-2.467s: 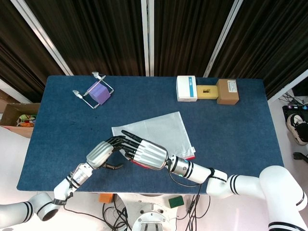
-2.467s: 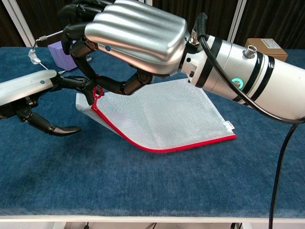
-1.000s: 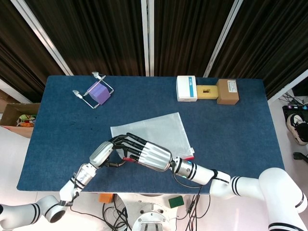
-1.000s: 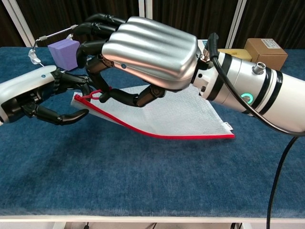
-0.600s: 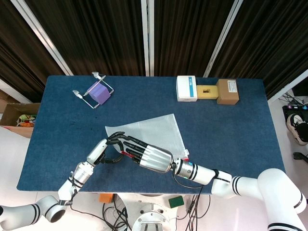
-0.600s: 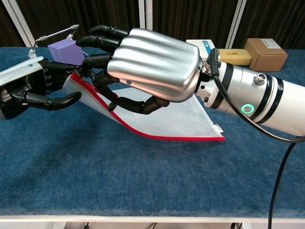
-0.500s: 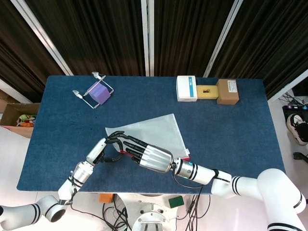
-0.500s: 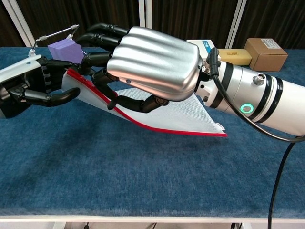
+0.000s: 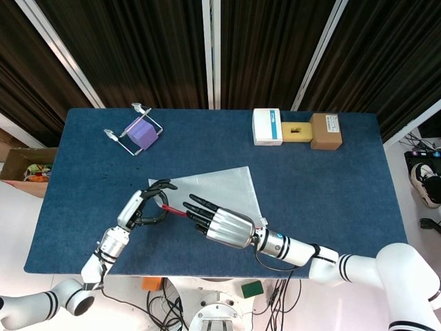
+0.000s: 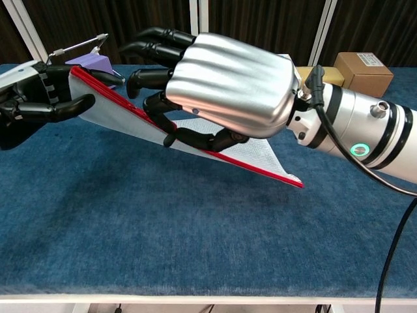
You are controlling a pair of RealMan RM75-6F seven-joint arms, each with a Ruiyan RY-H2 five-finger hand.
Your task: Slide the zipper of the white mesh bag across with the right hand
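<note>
Compared with half a second ago, I see the white mesh bag (image 10: 124, 117) lifted higher at its left corner, its red zipper (image 10: 215, 154) edge now running as a taut diagonal from upper left down to the blue table (image 9: 331, 186), where the back part of the bag still lies. My left hand (image 10: 29, 104) has moved further left and grips that raised corner. My right hand (image 10: 215, 98) has slid rightward along the zipper, fingers curled over the red edge near its middle; I cannot tell whether it actually pinches the zipper pull. At the back of the table sit a white box (image 9: 267, 127), a tan block (image 9: 297, 131) and a brown carton (image 9: 325, 131); their labels are too small to read.
</note>
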